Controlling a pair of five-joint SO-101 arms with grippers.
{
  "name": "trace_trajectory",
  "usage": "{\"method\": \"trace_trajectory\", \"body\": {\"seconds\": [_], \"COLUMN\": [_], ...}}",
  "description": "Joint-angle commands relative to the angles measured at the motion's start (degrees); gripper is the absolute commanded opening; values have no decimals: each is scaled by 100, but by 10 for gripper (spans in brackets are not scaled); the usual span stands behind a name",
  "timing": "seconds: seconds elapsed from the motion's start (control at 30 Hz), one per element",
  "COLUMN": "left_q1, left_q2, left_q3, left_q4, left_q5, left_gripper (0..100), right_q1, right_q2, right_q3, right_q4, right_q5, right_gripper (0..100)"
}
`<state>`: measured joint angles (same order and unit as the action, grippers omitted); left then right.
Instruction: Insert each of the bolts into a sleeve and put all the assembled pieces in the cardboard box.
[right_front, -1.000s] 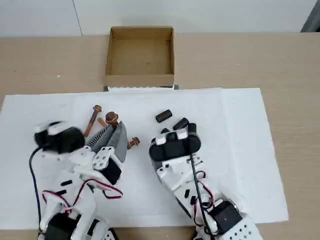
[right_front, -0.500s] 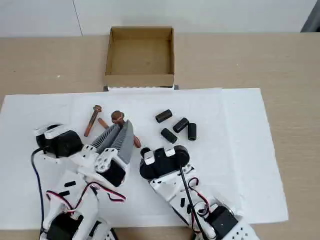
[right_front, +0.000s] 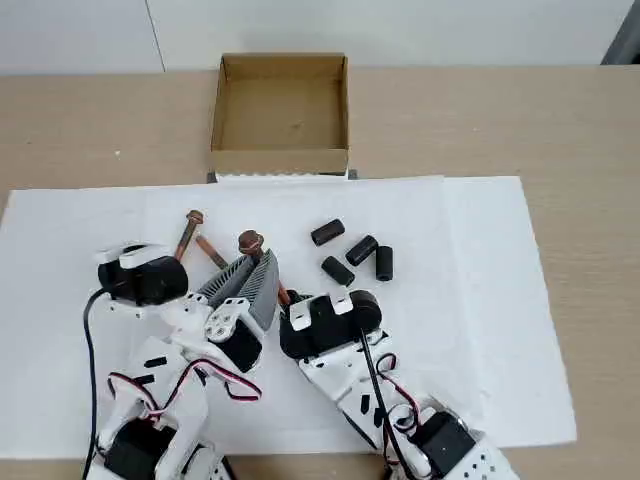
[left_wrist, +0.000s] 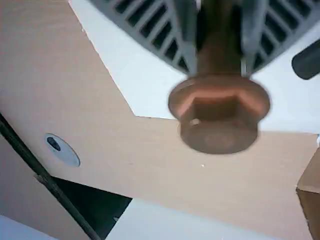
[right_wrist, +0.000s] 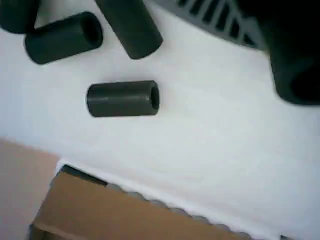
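My left gripper (right_front: 250, 280) is shut on a copper bolt (right_front: 250, 243), and the hex head sticks out past the grey fingertips. In the left wrist view the bolt (left_wrist: 218, 107) is clamped between the fingers (left_wrist: 150, 20). Two more bolts (right_front: 188, 232) (right_front: 210, 252) lie on the white sheet beside it. Several black sleeves (right_front: 327, 232) (right_front: 361, 250) (right_front: 337, 271) lie loose right of the bolts. My right arm's wrist (right_front: 330, 318) hangs just short of them. The right wrist view looks down on the sleeves (right_wrist: 123, 98) (right_wrist: 64, 37). The cardboard box (right_front: 282, 160) stands empty at the back.
A white sheet (right_front: 480, 300) covers the near part of the wooden table (right_front: 500, 120). The box's near wall (right_wrist: 125, 215) touches the sheet's far edge. Open sheet lies to the right of the sleeves.
My left gripper has carried the bolt to the right, closer to the right arm. The right arm pulled back off the sleeves a second ago and has since stayed still.
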<state>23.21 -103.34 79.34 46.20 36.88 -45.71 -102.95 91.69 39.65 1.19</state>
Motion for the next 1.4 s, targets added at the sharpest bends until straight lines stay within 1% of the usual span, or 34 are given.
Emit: {"method": "trace_trajectory", "body": {"seconds": [0.0,0.2,0.43,0.6,0.7,0.97,1.2,1.37], "left_q1": [35,35,35,44,97,712,791,791], "left_q2": [-62,-62,-62,-62,-62,-62,-62,-53], "left_q3": [-40,110,514,567,532,22,-48,-22], "left_q4": [-185,-211,-932,-932,-668,440,976,1169], "left_q5": [35,35,35,35,26,9,-765,-835], "left_gripper": [6,6,6,6,6,6,6,6], "right_q1": [-13,-22,-22,-22,-4,13,13,13], "right_q2": [-84,-84,-84,-92,-92,-92,-92,-92], "right_q3": [-325,-325,-325,-378,-413,-422,-519,-519], "right_q4": [-127,-127,-119,-127,-127,-163,-163,-163], "right_q5": [53,53,114,246,246,246,255,255], "right_gripper": [3,3,3,3,3,3,3,3]}}
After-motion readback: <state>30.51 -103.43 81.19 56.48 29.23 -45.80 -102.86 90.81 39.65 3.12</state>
